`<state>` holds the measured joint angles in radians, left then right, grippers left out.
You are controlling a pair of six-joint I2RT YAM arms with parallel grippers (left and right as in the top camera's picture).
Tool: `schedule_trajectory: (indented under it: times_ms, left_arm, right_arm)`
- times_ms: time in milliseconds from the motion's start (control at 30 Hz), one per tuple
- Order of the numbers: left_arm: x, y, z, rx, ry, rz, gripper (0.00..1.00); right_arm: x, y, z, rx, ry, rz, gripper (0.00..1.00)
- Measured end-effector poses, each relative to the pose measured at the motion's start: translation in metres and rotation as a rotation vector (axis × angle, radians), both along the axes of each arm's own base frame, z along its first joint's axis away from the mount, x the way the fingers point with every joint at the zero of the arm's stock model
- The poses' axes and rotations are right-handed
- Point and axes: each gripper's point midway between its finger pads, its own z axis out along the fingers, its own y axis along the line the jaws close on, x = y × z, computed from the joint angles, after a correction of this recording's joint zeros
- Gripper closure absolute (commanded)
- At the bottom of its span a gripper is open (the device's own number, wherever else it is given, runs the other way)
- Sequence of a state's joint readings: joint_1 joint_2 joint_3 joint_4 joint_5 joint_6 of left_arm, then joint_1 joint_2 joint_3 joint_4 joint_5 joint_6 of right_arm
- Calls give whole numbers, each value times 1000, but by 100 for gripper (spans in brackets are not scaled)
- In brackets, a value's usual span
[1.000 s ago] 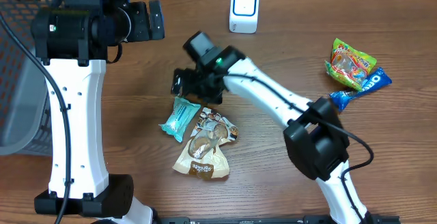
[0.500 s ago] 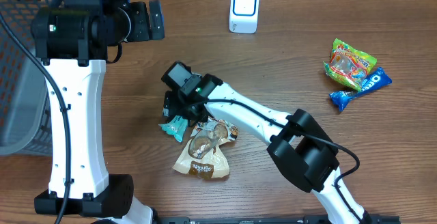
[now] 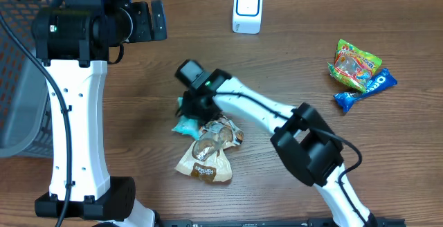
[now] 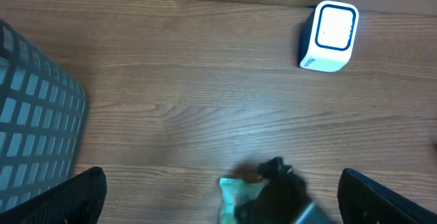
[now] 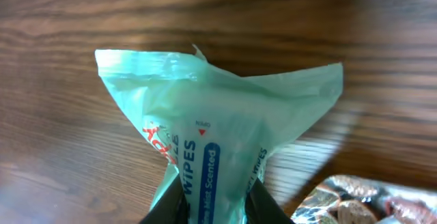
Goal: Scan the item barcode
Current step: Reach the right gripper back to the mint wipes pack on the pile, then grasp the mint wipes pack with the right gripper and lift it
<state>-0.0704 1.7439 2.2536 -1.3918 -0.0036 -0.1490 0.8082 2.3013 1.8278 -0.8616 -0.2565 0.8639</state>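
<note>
A teal pack of wipes (image 3: 185,124) lies mid-table, and my right gripper (image 3: 194,108) has come down on its upper end. In the right wrist view both dark fingers pinch the pack (image 5: 218,128), so the right gripper (image 5: 215,207) is shut on it, and the pack's film puckers above the fingers. The white barcode scanner (image 3: 247,9) stands at the back of the table, also visible from the left wrist (image 4: 330,36). My left gripper (image 3: 156,21) hangs high at the back left, wide open and empty (image 4: 235,203). No barcode is visible on the pack.
A brown snack bag (image 3: 208,152) lies against the wipes pack on its right side (image 5: 369,200). A grey mesh basket (image 3: 17,68) stands at the left edge. A colourful candy bag (image 3: 354,64) and a blue Oreo pack (image 3: 367,92) lie at the far right.
My right gripper came down over the wipes pack, then closed its fingers on it. The pack has shifted slightly. The left arm has not moved.
</note>
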Motion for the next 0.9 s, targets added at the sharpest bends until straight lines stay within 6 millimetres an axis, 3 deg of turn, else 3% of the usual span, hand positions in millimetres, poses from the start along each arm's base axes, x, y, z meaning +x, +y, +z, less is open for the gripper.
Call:
schedule_trajectory:
  times_ms: [233,400,667,900]
  left_arm:
    - [0,0,0,0,0,0,0]
    - [0,0,0,0,0,0,0]
    - [0,0,0,0,0,0,0]
    - [0,0,0,0,0,0,0]
  right_arm:
    - [24,-35,13,165,154,10,96]
    - [44,-50,47,457,263,33,96]
    - [65,-80,121,923,364,83,96]
    - [72,-94,150,1047,424,66,96]
